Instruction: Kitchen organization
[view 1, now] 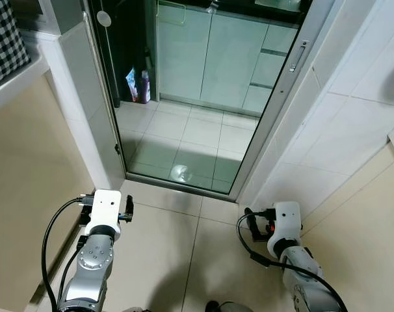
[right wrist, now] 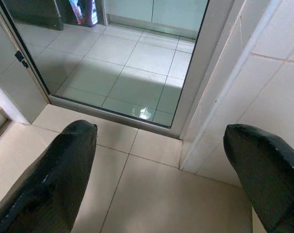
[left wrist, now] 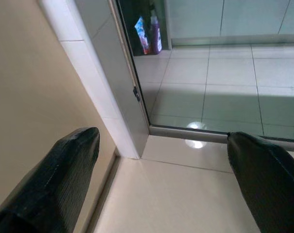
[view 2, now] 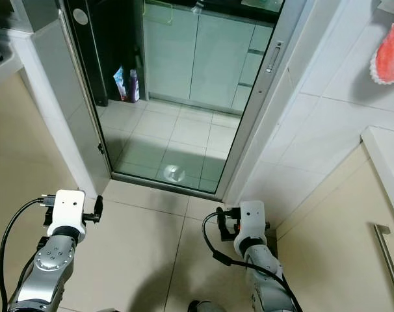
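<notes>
With my left end effector (left wrist: 161, 179) and right end effector (right wrist: 159, 170) both spread wide and empty facing the kitchen doorway (view 1: 197, 97), I risk clipping the door frame (view 1: 275, 104) walking through.

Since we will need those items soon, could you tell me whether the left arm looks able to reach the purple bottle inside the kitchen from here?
Probably not. The purple bottle stands deep inside, beyond the doorway threshold, by the cabinets, while the open left end effector hangs low outside it. The path looks blocked by a closed glass door, so opening it first should help.
</notes>
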`<state>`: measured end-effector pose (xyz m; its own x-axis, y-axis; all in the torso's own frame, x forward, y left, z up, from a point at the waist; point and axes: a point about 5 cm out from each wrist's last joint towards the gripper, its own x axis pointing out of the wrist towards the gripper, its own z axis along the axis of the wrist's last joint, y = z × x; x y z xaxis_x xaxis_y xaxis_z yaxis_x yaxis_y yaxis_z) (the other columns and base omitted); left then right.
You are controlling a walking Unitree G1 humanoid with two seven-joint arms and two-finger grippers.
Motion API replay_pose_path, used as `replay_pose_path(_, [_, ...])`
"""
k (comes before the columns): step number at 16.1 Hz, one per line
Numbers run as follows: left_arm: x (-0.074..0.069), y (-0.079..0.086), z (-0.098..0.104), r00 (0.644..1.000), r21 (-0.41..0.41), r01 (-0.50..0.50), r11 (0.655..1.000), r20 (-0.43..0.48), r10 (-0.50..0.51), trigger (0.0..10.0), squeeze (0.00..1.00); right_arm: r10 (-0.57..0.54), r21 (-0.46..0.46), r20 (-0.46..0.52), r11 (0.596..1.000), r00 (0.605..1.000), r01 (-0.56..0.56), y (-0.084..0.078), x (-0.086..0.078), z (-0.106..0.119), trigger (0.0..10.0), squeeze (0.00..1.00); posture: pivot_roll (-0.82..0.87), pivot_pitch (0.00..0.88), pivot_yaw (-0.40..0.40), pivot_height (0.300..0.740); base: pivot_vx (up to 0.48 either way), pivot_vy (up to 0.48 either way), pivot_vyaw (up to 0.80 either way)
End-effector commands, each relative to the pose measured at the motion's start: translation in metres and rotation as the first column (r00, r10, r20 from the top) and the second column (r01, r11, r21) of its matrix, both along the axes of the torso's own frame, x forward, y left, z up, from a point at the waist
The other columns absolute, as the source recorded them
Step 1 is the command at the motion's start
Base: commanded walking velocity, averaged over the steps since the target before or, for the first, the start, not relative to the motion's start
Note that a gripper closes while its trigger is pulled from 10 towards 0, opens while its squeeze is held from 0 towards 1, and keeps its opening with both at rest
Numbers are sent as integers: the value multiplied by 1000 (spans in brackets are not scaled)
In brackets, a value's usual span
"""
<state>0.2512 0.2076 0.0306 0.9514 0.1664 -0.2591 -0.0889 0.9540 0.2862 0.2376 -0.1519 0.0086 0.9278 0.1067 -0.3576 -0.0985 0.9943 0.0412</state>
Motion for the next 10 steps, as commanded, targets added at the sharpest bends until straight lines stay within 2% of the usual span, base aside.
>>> replay_pose_path(1, [2,-3,-1,1000,0,-5,1000,5,5,10000,0,-24,8,4,1000,1000,24,-6,0,0,10000,0,48,46,-90,740,0,0,0])
replay_pose_path(3, [2,-3,-1,1000,-2,-2,1000,6,2,10000,0,-17,5,12,1000,1000,17,-6,2,2,10000,0,46,41,-86,740,0,0,0])
replay_pose_path(5, [4,-3,0,1000,-4,-2,1000,10,2,10000,0,-102,-1,34,995,994,102,-17,6,6,10000,0,47,38,-87,740,0,0,-206])
replay_pose_path(6, [6,-2,3,1000,-17,-7,1000,23,8,10000,0,-134,24,64,991,989,132,-22,8,12,10000,0,46,34,-82,740,0,0,-800])
replay_pose_path(8, [13,1,14,997,-40,14,999,70,-12,10000,0,-150,-11,171,988,974,154,-27,16,32,10000,0,49,36,-79,740,0,0,-800])
replay_pose_path(10, [21,7,23,996,-80,12,997,94,-5,10000,0,-120,-8,204,992,972,124,-28,14,43,10000,0,48,29,-77,740,0,0,-800])
